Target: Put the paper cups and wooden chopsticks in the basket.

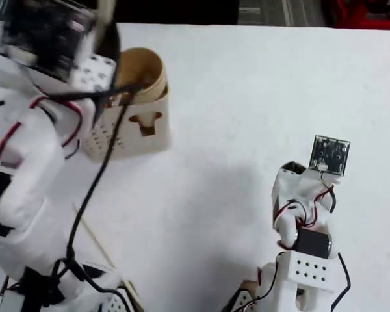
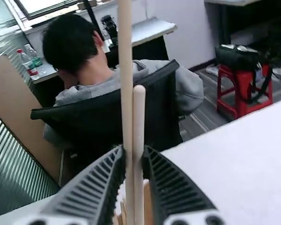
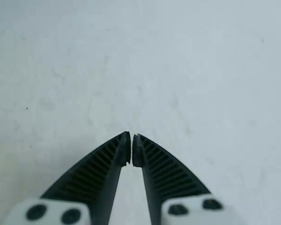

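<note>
Two pale round wooden chopsticks [image 2: 126, 93] stood upright, clenched in my left gripper [image 2: 133, 153] above the white perforated basket [image 1: 133, 136], seemingly to drop beside its brown paper cup [image 1: 146, 71], while my right gripper [image 3: 131, 150] hung closed and empty.

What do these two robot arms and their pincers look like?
The left arm and right arm have chunky white shells with thin red and black wires looping between joints; a thick black cable trails down the left one. The left pincer and right pincer are black, tapered, with ribbed faces and white bases.
</note>
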Robot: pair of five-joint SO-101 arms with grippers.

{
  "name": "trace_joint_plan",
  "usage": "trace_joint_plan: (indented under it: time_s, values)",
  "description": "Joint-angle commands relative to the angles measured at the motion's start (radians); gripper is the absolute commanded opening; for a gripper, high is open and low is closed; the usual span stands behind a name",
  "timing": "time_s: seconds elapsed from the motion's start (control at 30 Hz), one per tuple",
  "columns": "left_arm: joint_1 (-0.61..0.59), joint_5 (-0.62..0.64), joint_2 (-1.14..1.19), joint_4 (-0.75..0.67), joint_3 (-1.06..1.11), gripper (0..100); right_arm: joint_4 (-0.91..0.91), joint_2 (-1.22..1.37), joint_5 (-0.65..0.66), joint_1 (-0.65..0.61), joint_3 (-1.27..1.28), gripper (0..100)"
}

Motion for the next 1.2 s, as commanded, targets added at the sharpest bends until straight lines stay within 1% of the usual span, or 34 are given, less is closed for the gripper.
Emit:
trace_joint_plan:
  time_s: [0.0,0.17,0.33,0.47,0.67,0.83,0.9,1.0,1.07,1.17]
  values:
    - [-0.062,0.071,-0.021,-0.104,0.021,2,-0.019,0.005,-0.002,-0.01,-0.015,2.4]
    - [-0.107,0.08,-0.03,-0.288,0.241,2,-0.019,0.005,-0.002,-0.01,-0.015,2.4]
    - [-0.189,0.155,-0.031,-0.482,0.482,2,-0.019,0.005,-0.002,-0.01,-0.015,2.4]
    - [-0.226,0.164,-0.031,-0.595,0.635,2,-0.019,0.005,-0.002,-0.01,-0.015,2.4]
    - [-0.226,0.164,-0.031,-0.628,0.792,2,-0.019,0.005,-0.002,-0.01,-0.015,2.4]
    - [-0.228,0.192,-0.031,-0.709,0.908,2,-0.019,0.005,-0.002,-0.01,-0.015,2.4]
    - [-0.225,0.169,-0.031,-0.709,0.939,7,-0.019,0.005,-0.002,-0.01,-0.015,2.4]
    - [-0.226,0.173,-0.031,-0.707,0.956,17,-0.019,0.005,-0.002,-0.01,-0.014,2.4]
    - [-0.228,0.167,-0.036,-0.687,0.947,17,-0.019,0.005,-0.002,-0.01,-0.014,2.4]
    - [-0.225,0.124,-0.085,-0.62,0.927,17,-0.019,0.005,-0.002,-0.01,-0.014,2.4]
